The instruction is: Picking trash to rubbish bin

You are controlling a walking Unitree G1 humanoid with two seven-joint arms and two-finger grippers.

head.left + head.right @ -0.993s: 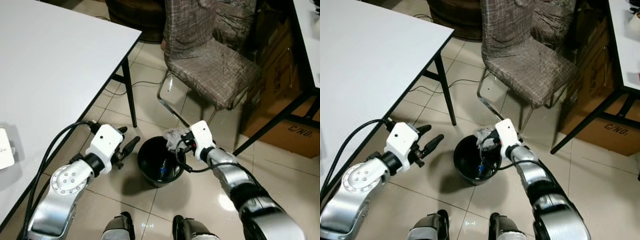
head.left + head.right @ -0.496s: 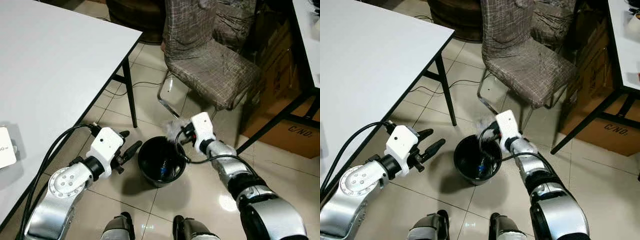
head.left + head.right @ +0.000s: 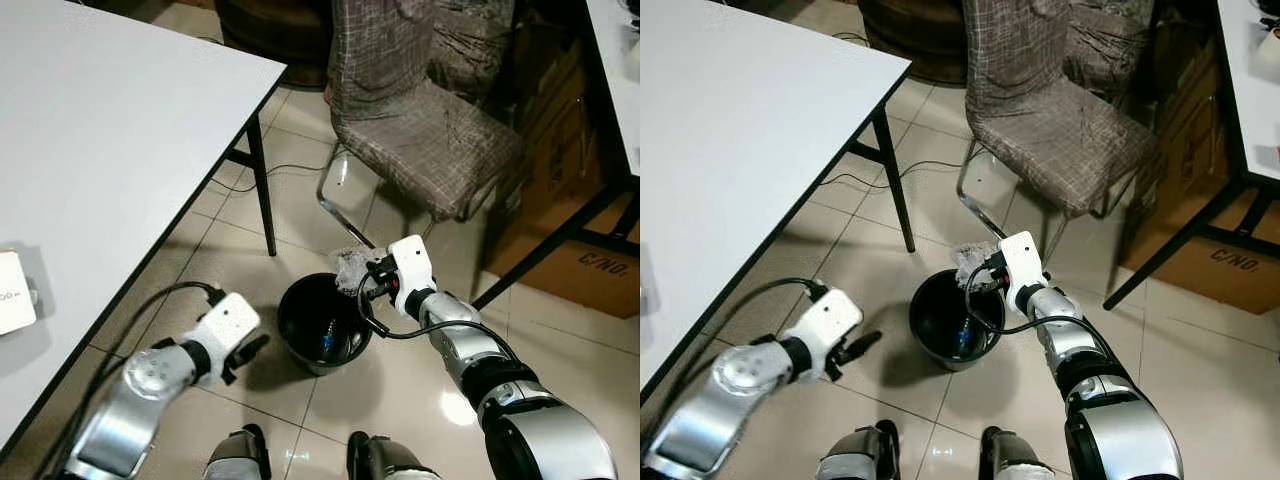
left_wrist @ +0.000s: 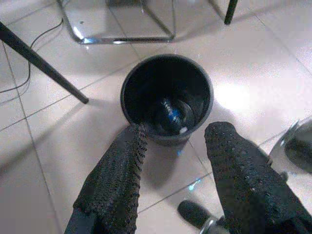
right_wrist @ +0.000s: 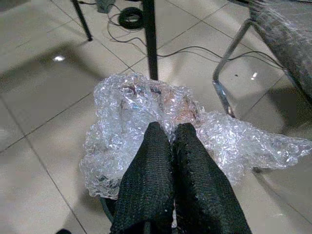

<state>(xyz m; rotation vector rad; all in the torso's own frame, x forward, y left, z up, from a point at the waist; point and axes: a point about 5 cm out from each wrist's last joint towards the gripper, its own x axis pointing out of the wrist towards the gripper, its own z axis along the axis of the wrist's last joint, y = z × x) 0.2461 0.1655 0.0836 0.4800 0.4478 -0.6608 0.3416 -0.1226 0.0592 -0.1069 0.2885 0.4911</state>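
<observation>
Bubble wrap (image 5: 165, 126) wad pinched in right hand (image 5: 168, 146), fingers pressed together on it, held above bin (image 3: 323, 322) rim at about 1 o'clock. Bin black, round, on tiled floor (image 3: 230, 250), bottle (image 4: 170, 111) and other trash inside. Left hand (image 4: 175, 161) low at bin's 9 o'clock, fingers spread, holding nothing, pointing toward bin. Chair (image 3: 420, 130) at 12 o'clock beyond bin. White counter (image 3: 100, 150) at 10 o'clock, cable (image 3: 250, 175) on floor under its edge. Cardboard box (image 3: 570, 240) at 2 o'clock.
</observation>
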